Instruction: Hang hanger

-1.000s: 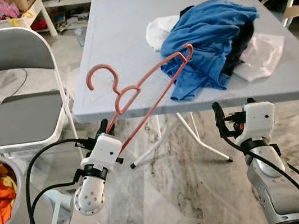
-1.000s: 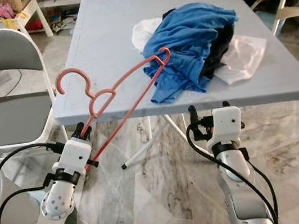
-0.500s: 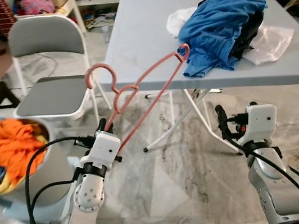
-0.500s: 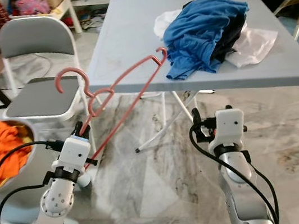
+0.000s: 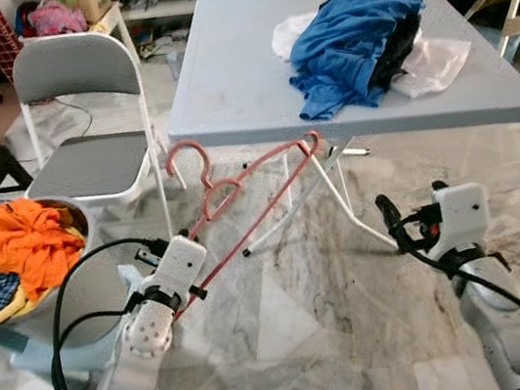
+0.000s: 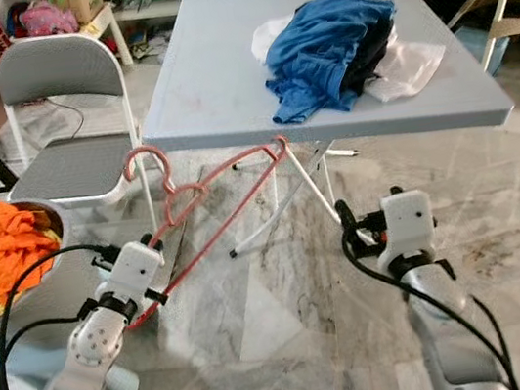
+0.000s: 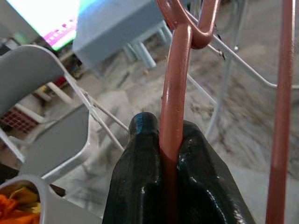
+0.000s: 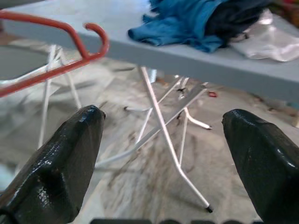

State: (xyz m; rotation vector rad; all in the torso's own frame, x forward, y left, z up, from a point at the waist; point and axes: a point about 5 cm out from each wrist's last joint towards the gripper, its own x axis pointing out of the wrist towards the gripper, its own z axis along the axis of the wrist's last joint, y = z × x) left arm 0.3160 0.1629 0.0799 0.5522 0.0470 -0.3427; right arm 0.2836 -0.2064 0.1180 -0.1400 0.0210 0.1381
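In front of the table (image 5: 224,92) edge now, left claw (image 7: 163,140) carries hanger (image 5: 248,182).

hanger (image 7: 174,88): its lower part is hidden between the fingers of the left gripper (image 7: 163,140); its hook is in full view.
basket (image 5: 68,285): cut by the edge; its inside is hidden under clothes (image 5: 25,242).

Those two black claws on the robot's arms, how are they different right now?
The left gripper is shut on the pink hanger, its fingers pinching the rod near one end; the right gripper is open, fingers spread wide, holding nothing. The left one points nearly level towards the grey table, carrying the hanger in the air in front of its edge, while the right one hovers high over the marble floor. Both have the same two long black fingers.
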